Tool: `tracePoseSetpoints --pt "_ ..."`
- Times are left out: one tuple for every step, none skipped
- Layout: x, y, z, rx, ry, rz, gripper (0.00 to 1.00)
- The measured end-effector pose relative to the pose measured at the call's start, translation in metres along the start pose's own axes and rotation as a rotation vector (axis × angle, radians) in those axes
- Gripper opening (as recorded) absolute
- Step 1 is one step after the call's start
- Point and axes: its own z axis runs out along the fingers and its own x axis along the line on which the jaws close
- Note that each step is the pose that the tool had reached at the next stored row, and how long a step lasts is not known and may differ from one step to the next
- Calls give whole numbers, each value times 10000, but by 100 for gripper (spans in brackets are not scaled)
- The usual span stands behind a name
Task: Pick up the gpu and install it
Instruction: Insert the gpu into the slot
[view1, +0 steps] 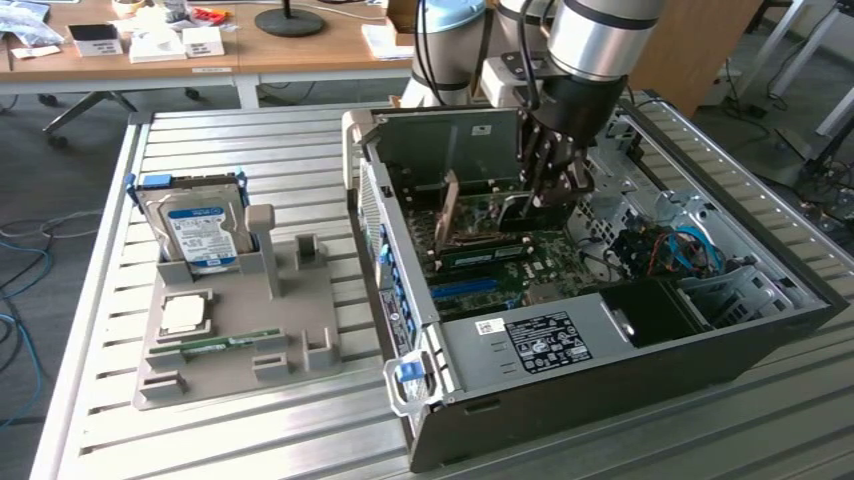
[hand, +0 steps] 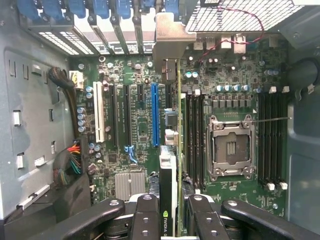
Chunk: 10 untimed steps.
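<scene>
Gpu (hand: 168, 175) gripped edge-on in the pincer (hand: 172, 216), over the motherboard (hand: 142, 117)

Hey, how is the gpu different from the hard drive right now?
The gpu is held by the gripper inside the open computer case, over the motherboard; the hard drive stands in the grey holder outside it. The gpu is a thin green board with a silvery bracket; the hard drive is a thicker silver box with a blue label. Both stand on edge.
</scene>
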Motion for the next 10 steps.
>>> tracePoseSetpoints --pt "3 1 9 0 0 1 27" --pt "6 2 21 0 0 1 27" --pt "8 2 34 -1 1 -1 27" --pt "12 3 46 -1 2 -1 27" --pt "18 5 57 -1 2 0 27" --pt "25 5 66 -1 2 0 27" --pt "30 5 75 -1 2 1 27" --pt "32 5 82 0 0 2 27" --pt "32 5 82 -1 2 1 27" --pt "32 5 82 -1 2 0 27"
